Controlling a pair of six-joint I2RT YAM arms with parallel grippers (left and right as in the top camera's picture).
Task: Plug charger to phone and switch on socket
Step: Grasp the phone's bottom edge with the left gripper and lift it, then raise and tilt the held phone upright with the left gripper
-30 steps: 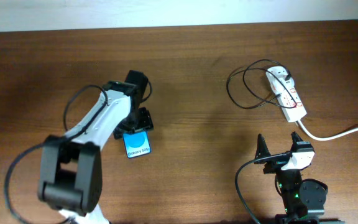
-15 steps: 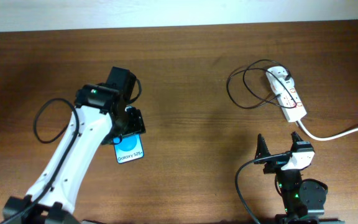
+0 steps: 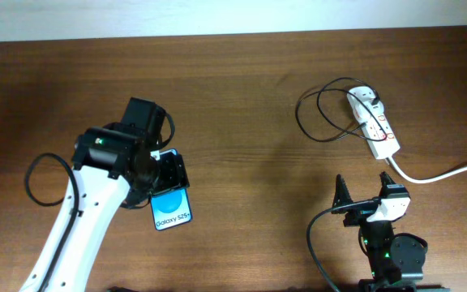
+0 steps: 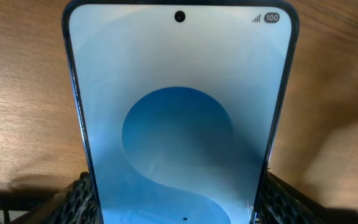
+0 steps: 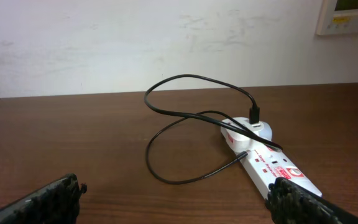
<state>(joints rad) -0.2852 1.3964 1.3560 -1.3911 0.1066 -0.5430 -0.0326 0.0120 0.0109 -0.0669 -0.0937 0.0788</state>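
Note:
The phone (image 3: pixel 173 212), its blue screen reading "Galaxy S25", is held in my left gripper (image 3: pixel 163 180) at the table's left middle. In the left wrist view the phone (image 4: pixel 179 106) fills the frame, with the left gripper's (image 4: pixel 180 208) fingers pressed on both its edges. The white socket (image 3: pixel 374 124) lies at the back right. The charger (image 3: pixel 321 111) loops to its left, its white plug head (image 3: pixel 361 95) seated in the strip's far end. My right gripper (image 3: pixel 363 193) is open and empty, in front of the socket (image 5: pixel 272 167). The charger's connector tip (image 5: pixel 243 154) lies beside the strip.
The socket's thick white cord (image 3: pixel 444 172) runs off the right edge of the table. A pale wall (image 5: pixel 166 43) stands behind the table's far edge. Bare wood (image 3: pixel 258 186) lies between the two arms.
My left arm has swung left and toward the front edge, carrying the phone with it. The right arm, socket and charger have not moved.

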